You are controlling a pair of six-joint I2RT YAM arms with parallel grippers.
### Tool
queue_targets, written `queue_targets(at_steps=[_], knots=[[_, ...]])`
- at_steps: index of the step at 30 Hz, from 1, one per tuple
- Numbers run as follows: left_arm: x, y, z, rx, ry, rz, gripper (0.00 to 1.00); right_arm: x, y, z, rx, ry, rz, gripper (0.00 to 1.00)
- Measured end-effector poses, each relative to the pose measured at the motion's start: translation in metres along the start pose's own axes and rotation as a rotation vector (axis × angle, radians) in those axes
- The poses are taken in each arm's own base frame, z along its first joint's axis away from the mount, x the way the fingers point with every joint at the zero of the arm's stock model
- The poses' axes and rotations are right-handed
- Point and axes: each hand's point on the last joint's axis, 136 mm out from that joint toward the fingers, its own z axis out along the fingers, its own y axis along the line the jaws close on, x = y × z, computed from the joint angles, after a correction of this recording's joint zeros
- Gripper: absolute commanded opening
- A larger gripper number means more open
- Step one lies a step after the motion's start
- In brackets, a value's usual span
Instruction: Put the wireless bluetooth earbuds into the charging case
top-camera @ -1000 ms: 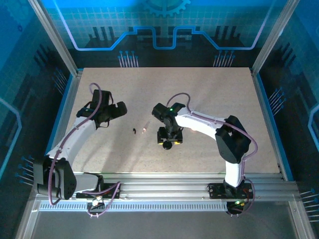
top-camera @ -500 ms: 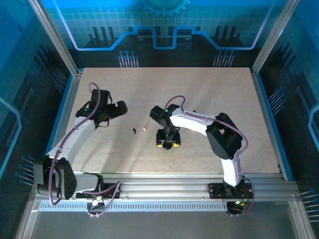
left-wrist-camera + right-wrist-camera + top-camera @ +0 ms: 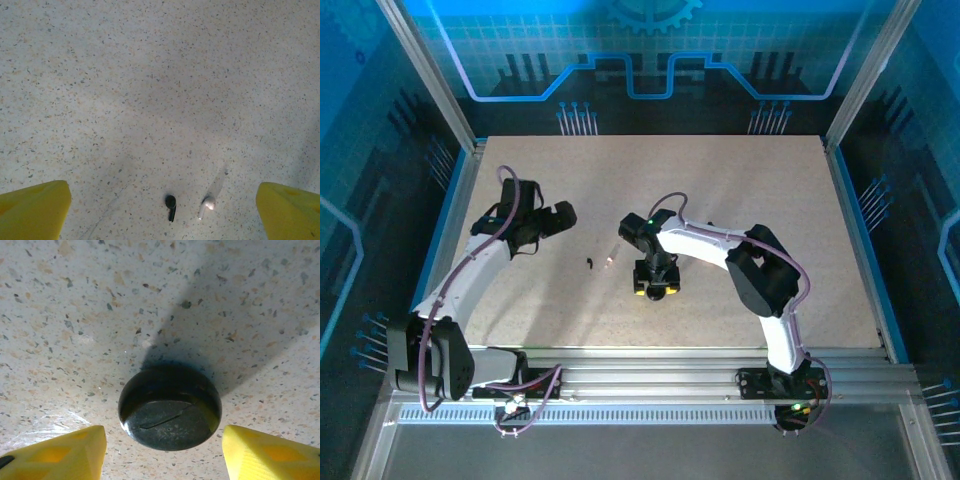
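A dark, round, puck-like charging case [image 3: 170,407] lies closed on the speckled table, a thin seam across its face. My right gripper [image 3: 164,436] stands open around it, one yellow finger on each side with a small gap to the case. From above, that gripper [image 3: 656,287] points down at the table's middle. Left of it lie two earbuds, a black one [image 3: 591,264] and a white one [image 3: 610,260]. The left wrist view has the black earbud [image 3: 171,205] and the white earbud [image 3: 207,205] between the wide-open fingers of my left gripper [image 3: 162,202], which hovers above them.
Both arms work over a pale speckled table [image 3: 740,180] framed by metal rails, with blue panels behind. My left gripper [image 3: 558,216] hangs left of the earbuds. Bare tabletop stretches across the far half and the right side.
The right gripper has shifted a little to the left and its elbow has swung inward. Its jaws have narrowed slightly around the case. The left arm has stayed put.
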Motion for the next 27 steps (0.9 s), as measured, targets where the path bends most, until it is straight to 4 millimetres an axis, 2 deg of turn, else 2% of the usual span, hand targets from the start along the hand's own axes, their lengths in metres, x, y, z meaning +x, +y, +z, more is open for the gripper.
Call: queue_targets(at_steps=[8,16,27], knots=[[0.0,0.0,0.0,0.0,0.0,-0.008,0.97,0.0,-0.0021,0.0094,0.019,0.018,-0.01,0.59],[-0.0006,-0.0003,0.0015,0.001,-0.001,-0.017,0.98,-0.0055,-0.0043,0.0092,0.018,0.008,-0.019,0.52],[0.0022,0.0015,0.0071,-0.008,0.015,-0.019,0.98,-0.0077,-0.0054,0.0105,0.017,0.014,-0.034,0.55]])
